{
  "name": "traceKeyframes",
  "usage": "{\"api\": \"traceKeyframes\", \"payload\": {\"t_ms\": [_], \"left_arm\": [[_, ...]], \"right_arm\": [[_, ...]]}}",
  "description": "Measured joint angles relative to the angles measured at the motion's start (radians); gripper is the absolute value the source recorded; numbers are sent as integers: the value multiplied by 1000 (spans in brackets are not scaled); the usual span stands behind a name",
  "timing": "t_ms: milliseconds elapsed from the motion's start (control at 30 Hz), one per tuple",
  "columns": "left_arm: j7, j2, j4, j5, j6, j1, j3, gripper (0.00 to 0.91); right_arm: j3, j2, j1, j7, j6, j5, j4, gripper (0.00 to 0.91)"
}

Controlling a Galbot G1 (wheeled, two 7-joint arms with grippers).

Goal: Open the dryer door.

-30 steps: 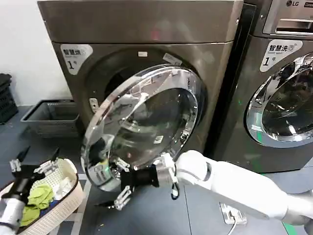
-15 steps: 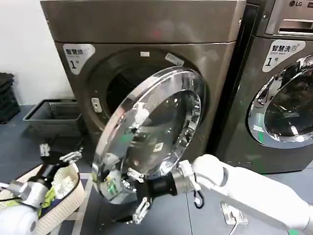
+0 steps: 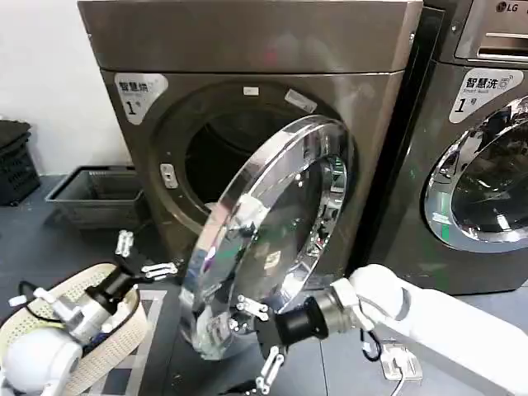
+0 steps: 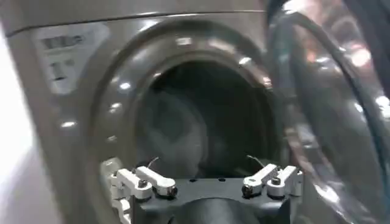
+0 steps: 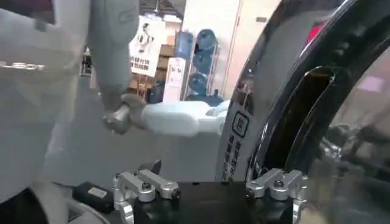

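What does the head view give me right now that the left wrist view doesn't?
Head view alone: the right gripper open at the lower edge of the dryer door, the LG machine to the right, the grey tray on the floor, and the white basket beside the left gripper. Left wrist view alone: a close look into the dark drum past the left gripper's open fingers. Both: the door swung out from the round opening.

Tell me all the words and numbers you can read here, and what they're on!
"1": white sticker on the dryer's front, under Chinese characters.
"1": sticker on the neighbouring machine, likewise under Chinese characters.
"LG": that machine's top panel.
Small labels above the dryer opening and on the dryer door: too small to read.
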Motion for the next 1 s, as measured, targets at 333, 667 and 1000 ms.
{"api": "traceKeyframes", "payload": {"t_ms": [333, 667, 1000], "left_arm": [[59, 33, 20, 12, -28, -64, 108, 907], [78, 64, 30, 16, -39, -127, 217, 907], [79, 68, 50, 14, -42, -199, 322, 907]], "right_arm": [[383, -101, -331, 0, 28, -2, 21, 907], [811, -108, -726, 3, 72, -16, 26, 907], [1263, 4, -1141, 8, 119, -22, 37, 907]]}}
